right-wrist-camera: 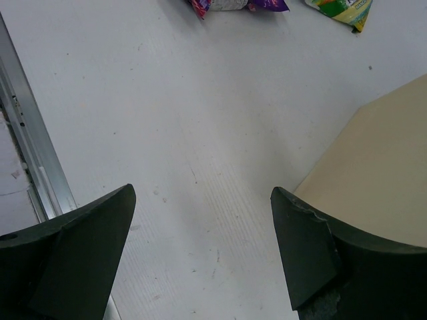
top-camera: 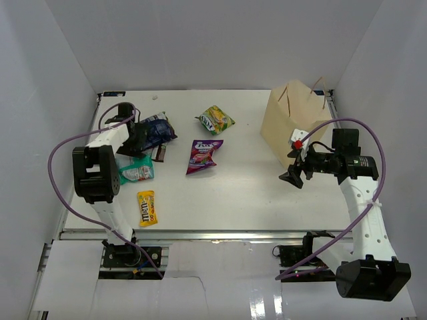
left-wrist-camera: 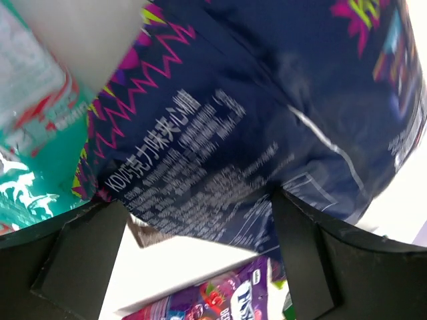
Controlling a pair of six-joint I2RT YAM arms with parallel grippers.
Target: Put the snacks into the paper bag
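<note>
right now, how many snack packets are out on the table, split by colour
dark blue packet: 1
teal packet: 1
yellow packet: 1
purple packet: 1
green-yellow packet: 1
small dark packet, colour unclear: 1
total: 6

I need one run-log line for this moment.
left gripper: open over dark blue packet | right gripper: open, empty, beside paper bag

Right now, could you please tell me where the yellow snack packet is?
In the top external view, the yellow packet lies on the near left of the table, a little closer to the arm bases than the teal packet.
</note>
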